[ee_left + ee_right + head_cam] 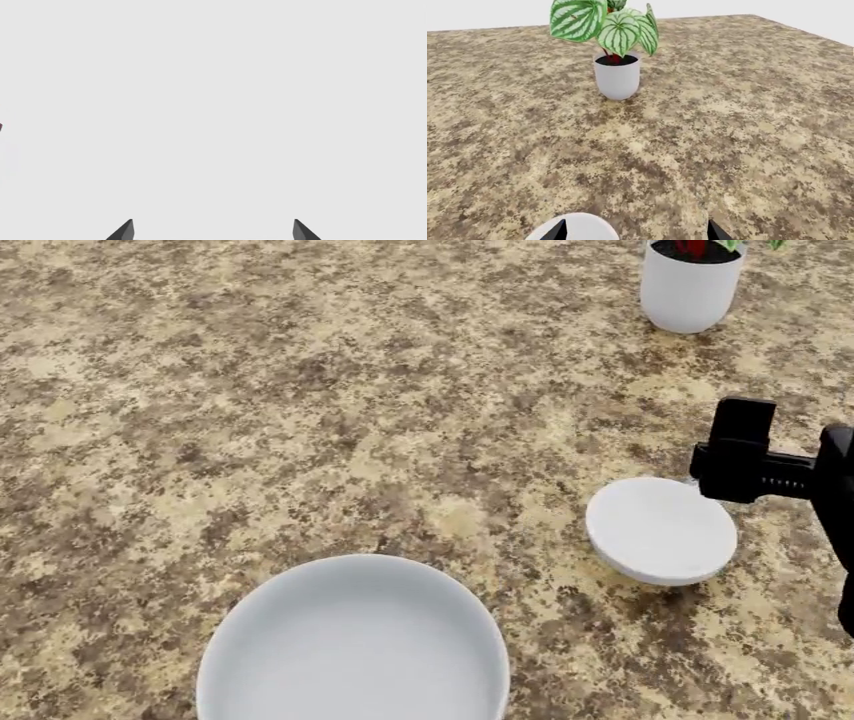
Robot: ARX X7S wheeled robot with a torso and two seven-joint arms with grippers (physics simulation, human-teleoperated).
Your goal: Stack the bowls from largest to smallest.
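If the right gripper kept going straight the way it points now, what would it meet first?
Probably the bare countertop ahead of the open right gripper, short of the potted plant. The small bowl sits by one fingertip; depth is unclear.

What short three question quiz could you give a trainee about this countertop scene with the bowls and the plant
1. True or false: the small bowl already sits inside the large bowl.
2. Multiple choice: the right gripper is closest to which item? A) the large bowl B) the small bowl C) the plant pot
3. Fill in: in the right wrist view, the leaves of the plant are green with pale ____.

Key:
1. False; the two rest apart on the countertop.
2. B; in the right wrist view, the bowl's rim shows at one fingertip.
3. Stripes.
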